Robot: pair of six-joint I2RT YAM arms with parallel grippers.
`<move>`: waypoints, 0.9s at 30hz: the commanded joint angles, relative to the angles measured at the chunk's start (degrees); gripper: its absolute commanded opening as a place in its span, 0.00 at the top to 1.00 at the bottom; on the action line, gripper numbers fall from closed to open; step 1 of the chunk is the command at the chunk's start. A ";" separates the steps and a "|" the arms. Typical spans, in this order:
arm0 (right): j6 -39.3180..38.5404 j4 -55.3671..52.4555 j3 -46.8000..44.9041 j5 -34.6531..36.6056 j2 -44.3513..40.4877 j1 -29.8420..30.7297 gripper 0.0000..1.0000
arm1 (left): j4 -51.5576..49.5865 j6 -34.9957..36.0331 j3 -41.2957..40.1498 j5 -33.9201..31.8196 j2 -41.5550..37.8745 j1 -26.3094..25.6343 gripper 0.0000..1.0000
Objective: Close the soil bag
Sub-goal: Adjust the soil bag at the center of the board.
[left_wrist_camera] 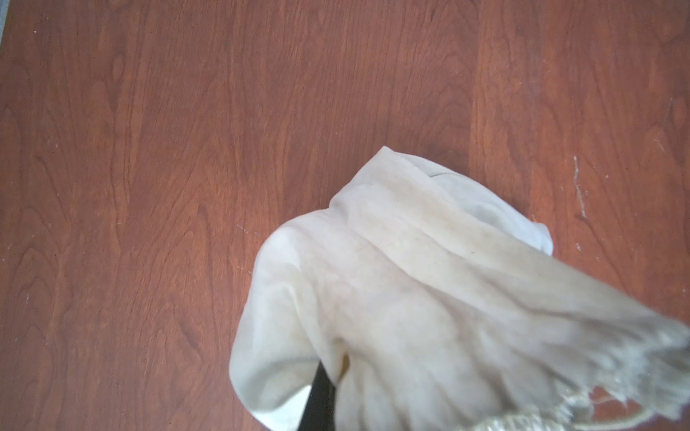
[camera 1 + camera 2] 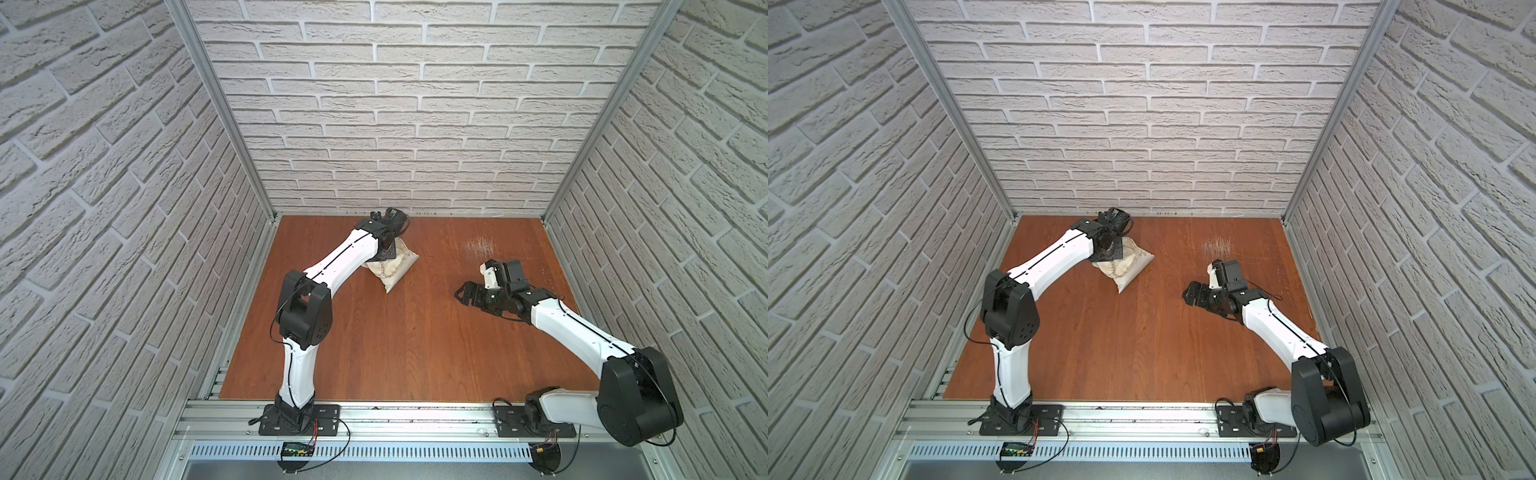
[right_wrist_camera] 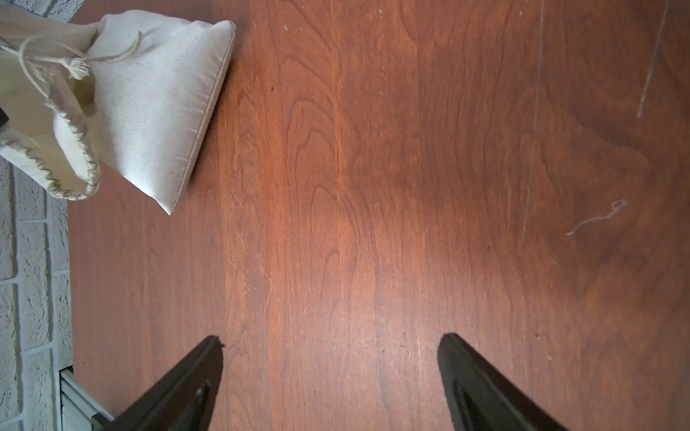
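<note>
The soil bag [image 2: 397, 268] [image 2: 1130, 266], a cream cloth sack, lies near the back left of the wooden table [image 2: 415, 345]. My left gripper [image 1: 336, 373] reaches down on it from above and is shut on a fold of its cloth; only one black finger [image 1: 321, 399] shows under the fabric [image 1: 410, 298]. In the right wrist view the bag [image 3: 157, 112] has its gathered rim [image 3: 76, 149] gaping open and its thin cord [image 3: 112, 56] lying loose across it. My right gripper [image 2: 462, 293] [image 2: 1190, 293] [image 3: 330, 347] hovers open over bare wood, well to the right of the bag, holding nothing.
Pale scratches [image 2: 478, 247] mark the table behind the right gripper. A loose thread [image 3: 597, 216] lies on the wood. Brick-patterned walls enclose the table on three sides, and an aluminium rail [image 2: 415, 415] carrying both arm bases runs along the front.
</note>
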 commanded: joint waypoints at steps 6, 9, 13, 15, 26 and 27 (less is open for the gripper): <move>1.52 2.15 -0.56 -0.52 -1.16 0.79 0.07 | -0.06 2.23 -0.93 4.59 -5.31 0.48 1.00; 2.38 2.80 0.11 -1.51 -0.89 0.80 0.07 | 0.34 2.73 -0.82 8.02 -7.09 0.37 1.00; 4.25 4.15 1.74 -3.55 -0.61 0.79 0.07 | 0.83 3.07 -1.68 11.77 -9.55 0.29 1.00; 4.89 4.51 2.75 -4.31 -0.51 0.84 0.07 | 1.17 3.23 -2.39 13.28 -10.53 0.21 1.00; 9.27 6.25 9.61 -8.87 0.33 1.33 0.11 | 3.48 2.98 -3.92 20.78 -13.75 -0.56 1.00; 9.71 6.32 10.57 -9.10 0.71 1.58 0.12 | 3.77 2.87 -4.16 21.35 -14.01 -0.56 1.00</move>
